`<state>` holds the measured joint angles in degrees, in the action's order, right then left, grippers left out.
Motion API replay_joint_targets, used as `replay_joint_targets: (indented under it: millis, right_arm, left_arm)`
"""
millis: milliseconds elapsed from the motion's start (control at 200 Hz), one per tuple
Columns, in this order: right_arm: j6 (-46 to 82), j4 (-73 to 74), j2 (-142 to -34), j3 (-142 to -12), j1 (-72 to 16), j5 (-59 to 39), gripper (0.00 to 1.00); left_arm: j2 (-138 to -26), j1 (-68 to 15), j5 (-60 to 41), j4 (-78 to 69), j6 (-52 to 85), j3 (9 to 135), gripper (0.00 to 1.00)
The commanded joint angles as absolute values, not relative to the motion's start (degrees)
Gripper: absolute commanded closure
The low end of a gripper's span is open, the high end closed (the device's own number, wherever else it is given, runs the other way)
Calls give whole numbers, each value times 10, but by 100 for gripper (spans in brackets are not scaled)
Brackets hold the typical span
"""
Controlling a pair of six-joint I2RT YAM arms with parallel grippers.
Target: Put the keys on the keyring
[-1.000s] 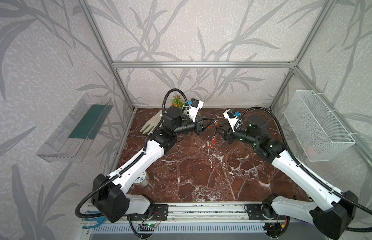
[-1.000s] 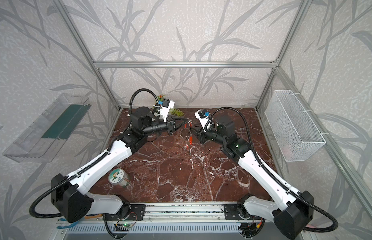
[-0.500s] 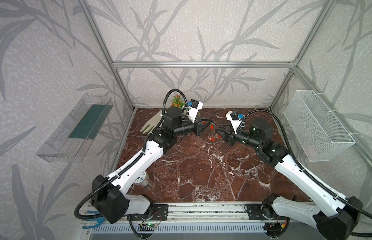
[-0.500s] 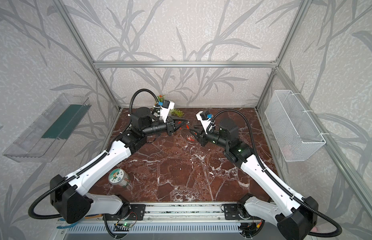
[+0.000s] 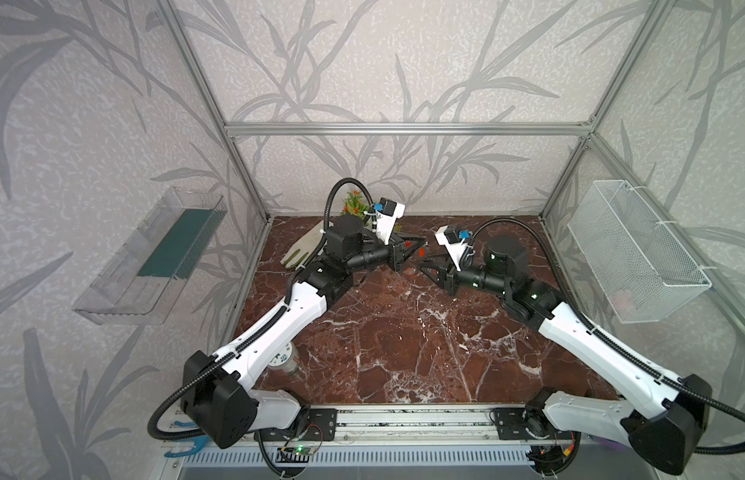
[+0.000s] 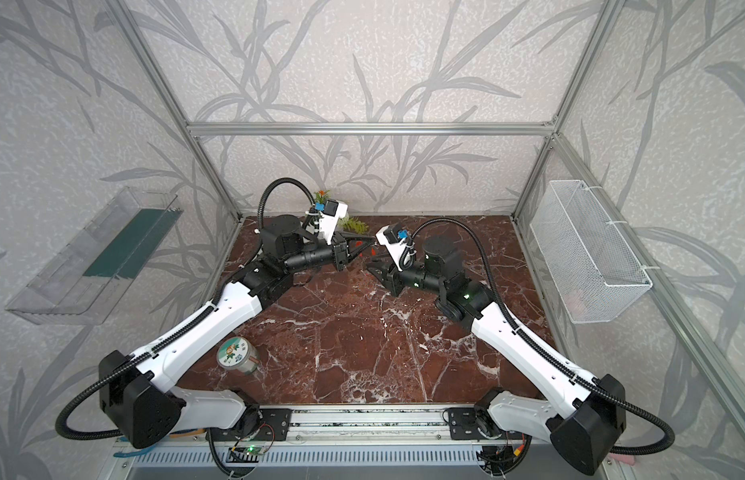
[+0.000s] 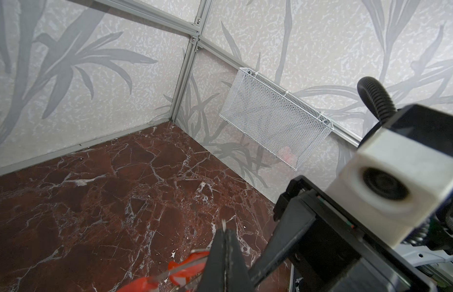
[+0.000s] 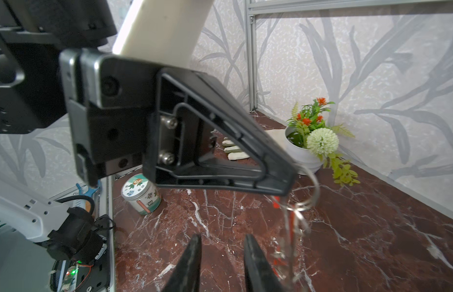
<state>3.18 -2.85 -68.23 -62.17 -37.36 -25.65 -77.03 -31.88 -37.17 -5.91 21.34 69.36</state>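
Note:
My left gripper is raised over the back of the table and shut on the keyring, a thin grey wire hoop. The wire also shows beside the shut jaws in the left wrist view, where the keyring crosses red parts. The keys dangle from the hoop, blurred, with red tags. My right gripper faces the left one from just below and to the right. Its jaws are open with only bare table between them, and the keys hang beside one finger.
A small labelled tin lies at the front left near the left arm. A white flower pot and a glove are at the back. A mesh basket hangs on the right wall, a clear shelf on the left.
The red-tagged keys, hanging low between the grippers a second ago, now sit higher, close to the left gripper's tip. The right jaws have narrowed slightly. The left gripper stays shut.

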Motion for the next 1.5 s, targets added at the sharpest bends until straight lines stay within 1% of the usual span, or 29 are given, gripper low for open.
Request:
replay_joint_targets:
  millis: [0, 155, 395, 555, 865, 1495]
  right_arm:
    - [26, -27, -681, -642, -378, -265, 70]
    - [10, -47, -654, -636, -368, -234, 70]
    - [34, -41, -619, -619, -301, -252, 70]
    - [33, -42, -631, -620, -277, -270, 70]
    - [27, -39, -670, -648, -280, -319, 70]
    - [7, -48, -682, -654, -307, -302, 69]
  left_arm:
    - [-749, -320, -373, -102, 224, 688, 100]
    - [-742, -319, -371, -105, 226, 681, 100]
    - [-742, -319, -392, -117, 235, 679, 100]
    - [-748, -318, -423, -130, 251, 683, 100]
    - [-762, -318, -450, -123, 264, 695, 100]
    - [-774, -318, -451, -124, 266, 704, 100]
